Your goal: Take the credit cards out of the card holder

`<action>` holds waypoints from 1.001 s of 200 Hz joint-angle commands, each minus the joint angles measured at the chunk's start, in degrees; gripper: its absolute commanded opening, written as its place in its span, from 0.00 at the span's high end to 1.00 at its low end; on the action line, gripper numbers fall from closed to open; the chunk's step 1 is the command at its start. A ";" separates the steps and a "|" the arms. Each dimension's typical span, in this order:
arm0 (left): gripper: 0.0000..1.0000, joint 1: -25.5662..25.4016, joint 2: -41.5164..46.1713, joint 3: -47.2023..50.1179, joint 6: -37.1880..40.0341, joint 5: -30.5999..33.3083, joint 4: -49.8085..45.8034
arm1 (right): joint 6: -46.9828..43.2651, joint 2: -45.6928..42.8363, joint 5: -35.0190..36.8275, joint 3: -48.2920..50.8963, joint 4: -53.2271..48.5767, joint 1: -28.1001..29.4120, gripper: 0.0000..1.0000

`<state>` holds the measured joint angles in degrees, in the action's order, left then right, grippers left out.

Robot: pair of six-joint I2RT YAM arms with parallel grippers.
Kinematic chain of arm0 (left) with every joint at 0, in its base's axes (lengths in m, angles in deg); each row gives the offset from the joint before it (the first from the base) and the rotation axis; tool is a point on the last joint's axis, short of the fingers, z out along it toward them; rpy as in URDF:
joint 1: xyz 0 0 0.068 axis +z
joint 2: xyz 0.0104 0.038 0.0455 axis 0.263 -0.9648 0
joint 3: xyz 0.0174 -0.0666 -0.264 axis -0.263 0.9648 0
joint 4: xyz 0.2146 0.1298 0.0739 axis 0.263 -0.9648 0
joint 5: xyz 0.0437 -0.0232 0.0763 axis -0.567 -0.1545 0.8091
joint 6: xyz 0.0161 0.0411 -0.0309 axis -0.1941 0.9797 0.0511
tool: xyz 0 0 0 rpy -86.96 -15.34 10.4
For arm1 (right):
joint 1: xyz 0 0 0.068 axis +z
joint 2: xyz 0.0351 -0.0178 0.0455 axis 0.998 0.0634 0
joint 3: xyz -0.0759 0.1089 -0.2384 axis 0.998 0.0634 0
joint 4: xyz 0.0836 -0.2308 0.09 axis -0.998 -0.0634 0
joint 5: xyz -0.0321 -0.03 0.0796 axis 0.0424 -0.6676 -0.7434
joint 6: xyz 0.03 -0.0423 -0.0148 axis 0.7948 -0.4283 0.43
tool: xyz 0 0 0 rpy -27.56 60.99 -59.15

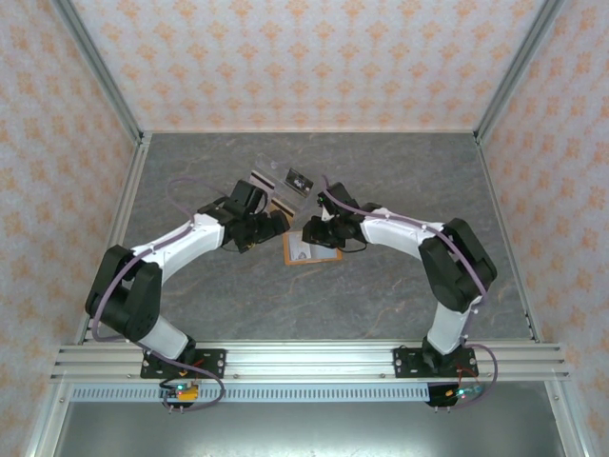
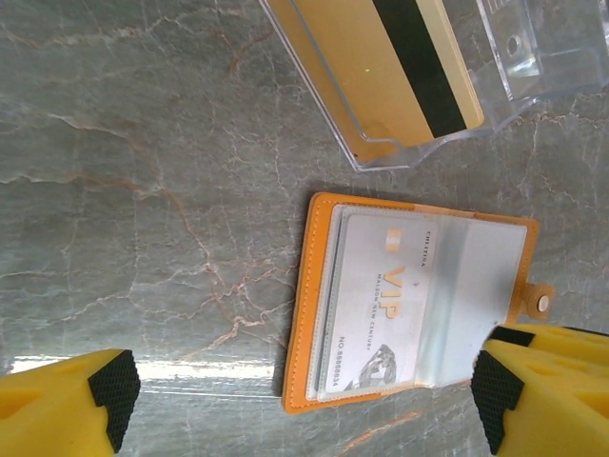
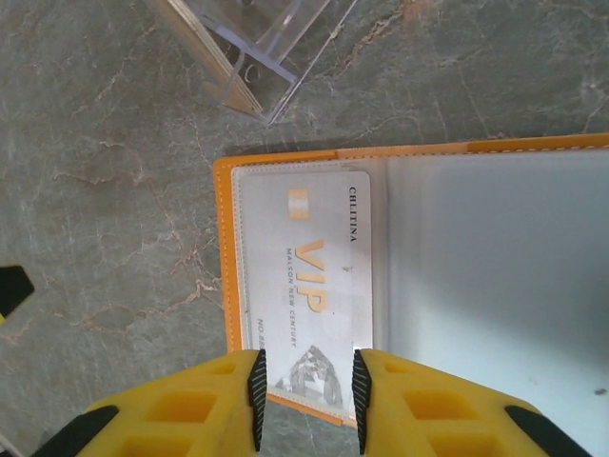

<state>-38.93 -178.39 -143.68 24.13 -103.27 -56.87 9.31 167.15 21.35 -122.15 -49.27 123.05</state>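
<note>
The orange card holder (image 3: 225, 257) lies open and flat on the grey marble table, and shows too in the top view (image 1: 309, 249). A pale grey-white credit card (image 3: 304, 276) printed "VIP" sits in its left clear pocket (image 2: 381, 305). My right gripper (image 3: 307, 395) hovers over the card's near end, its jaws narrow but apart, nothing pinched. My left gripper (image 2: 304, 400) is wide open and straddles the holder's (image 2: 314, 286) lower edge, one pad (image 2: 500, 400) at the corner by the snap tab. A tan credit card with a dark stripe (image 2: 400, 67) rests in a clear plastic piece.
The clear transparent plastic piece (image 1: 276, 181) lies just beyond the holder, close to both grippers (image 3: 257, 48). A small dark item (image 1: 300, 179) sits beside it. Patterned walls and metal rails enclose the table on three sides.
</note>
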 commanded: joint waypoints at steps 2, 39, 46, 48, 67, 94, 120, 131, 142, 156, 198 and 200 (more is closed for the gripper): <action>0.13 -0.65 -1.10 0.58 -1.48 -1.79 2.80 | 3.71 2.43 -2.53 0.11 2.88 -0.63 0.71; 0.29 -1.67 -4.62 -0.11 -2.20 -4.45 5.13 | 4.43 4.99 -2.71 0.49 3.10 -1.35 0.75; 0.33 -1.85 -5.23 -0.35 -2.34 -4.72 5.39 | 4.43 5.10 -2.73 0.67 3.10 -1.43 0.75; 0.34 -1.88 -5.40 -0.39 -2.37 -4.82 5.52 | 4.36 5.13 -2.80 0.72 3.12 -1.44 0.75; 0.43 -2.12 -6.73 -0.86 -2.45 -5.42 5.99 | 3.84 5.52 -2.92 0.84 2.91 -1.61 0.78; 0.51 -2.88 -8.53 -1.36 -2.76 -6.65 7.55 | 3.11 6.12 -3.45 0.72 2.59 -2.05 0.79; 0.57 -3.85 -10.26 -2.35 -2.25 -6.87 7.84 | 1.77 6.77 -4.12 0.33 1.96 -2.32 0.79; 0.59 -4.07 -10.84 -2.64 -2.28 -6.81 7.84 | 1.52 6.80 -4.26 0.24 1.91 -2.32 0.79; 0.62 -4.11 -11.33 -2.75 -2.28 -6.85 7.84 | 1.21 6.96 -4.79 0.24 1.90 -2.40 0.79; 0.66 -4.16 -11.92 -2.84 -2.38 -6.98 8.17 | 1.11 6.82 -5.38 0.48 2.41 -2.44 0.80; 0.74 -4.11 -13.39 -2.65 -2.47 -7.28 8.48 | -0.17 6.12 -8.20 1.04 3.80 -3.42 0.80; 0.74 -4.08 -13.46 -2.66 -2.47 -7.35 8.45 | -0.24 6.14 -8.47 1.03 3.91 -3.45 0.80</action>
<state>-42.99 -190.77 -145.05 21.50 -110.16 -49.35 10.88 173.27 15.08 -122.10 -46.63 120.32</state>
